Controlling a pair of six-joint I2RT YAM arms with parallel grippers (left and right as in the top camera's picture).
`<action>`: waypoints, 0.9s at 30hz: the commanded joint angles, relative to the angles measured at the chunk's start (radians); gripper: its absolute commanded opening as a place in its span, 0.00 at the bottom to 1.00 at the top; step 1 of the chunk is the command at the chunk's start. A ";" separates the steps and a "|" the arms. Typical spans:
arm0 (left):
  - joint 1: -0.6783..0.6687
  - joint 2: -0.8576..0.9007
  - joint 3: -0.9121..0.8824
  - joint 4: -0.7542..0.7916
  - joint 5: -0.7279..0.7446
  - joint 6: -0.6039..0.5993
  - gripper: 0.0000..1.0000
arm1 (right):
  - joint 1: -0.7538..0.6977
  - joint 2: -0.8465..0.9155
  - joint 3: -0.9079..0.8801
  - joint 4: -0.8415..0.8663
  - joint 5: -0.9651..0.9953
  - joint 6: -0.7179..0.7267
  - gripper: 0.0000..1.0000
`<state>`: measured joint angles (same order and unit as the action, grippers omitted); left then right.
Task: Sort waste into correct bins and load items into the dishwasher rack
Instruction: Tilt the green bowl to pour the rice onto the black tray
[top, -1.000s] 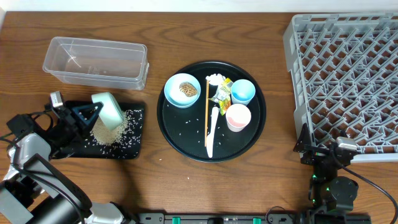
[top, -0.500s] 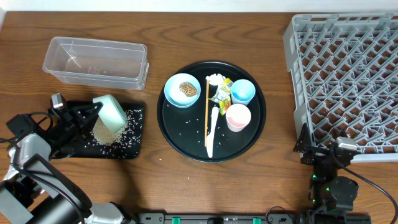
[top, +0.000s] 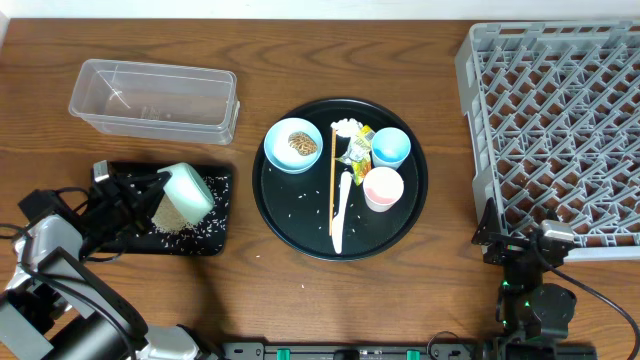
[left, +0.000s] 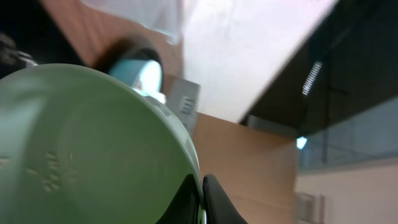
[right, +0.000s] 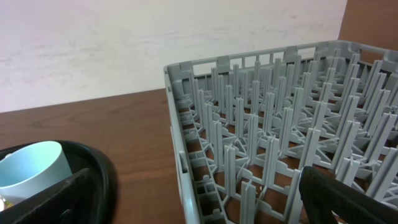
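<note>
My left gripper (top: 157, 190) is shut on the rim of the mint-white bowl (top: 188, 190), holding it tipped over the shallow black rectangular tray (top: 218, 238), where a pile of rice (top: 175, 217) lies. In the left wrist view the bowl (left: 87, 143) fills the lower left of the frame, its rim pinched in my left gripper (left: 200, 200). The clear tub (top: 155, 100) stands behind. My right gripper (right: 199, 214) is open, low beside the dishwasher rack (right: 267, 137), which fills the right side (top: 560, 130) of the overhead view. The right gripper (top: 525, 250) sits at the rack's front left corner.
A round black tray (top: 262, 200) holds a light-blue bowl (top: 293, 145) with a brown lump, a chopstick (top: 332, 180), white spoon (top: 340, 215), tissue (top: 345, 127), yellow-green wrapper (top: 360, 143), blue cup (top: 390, 147), pink-white cup (top: 383, 187) and stray rice grains (top: 305, 200).
The left gripper has shifted the mint-white bowl a little right and down over the rice pile and turned it. The right arm has not moved.
</note>
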<state>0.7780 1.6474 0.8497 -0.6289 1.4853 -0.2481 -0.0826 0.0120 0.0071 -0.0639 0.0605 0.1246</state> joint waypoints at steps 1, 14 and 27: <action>0.011 -0.003 0.003 -0.040 -0.037 -0.017 0.06 | 0.011 -0.007 -0.002 -0.003 0.011 -0.010 0.99; 0.010 -0.004 0.003 0.051 -0.052 0.076 0.06 | 0.011 -0.007 -0.002 -0.003 0.011 -0.010 0.99; -0.042 -0.155 0.004 0.072 -0.070 0.113 0.06 | 0.011 -0.007 -0.002 -0.003 0.011 -0.010 0.99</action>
<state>0.7589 1.5639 0.8471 -0.5568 1.4513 -0.1574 -0.0826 0.0120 0.0071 -0.0643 0.0605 0.1246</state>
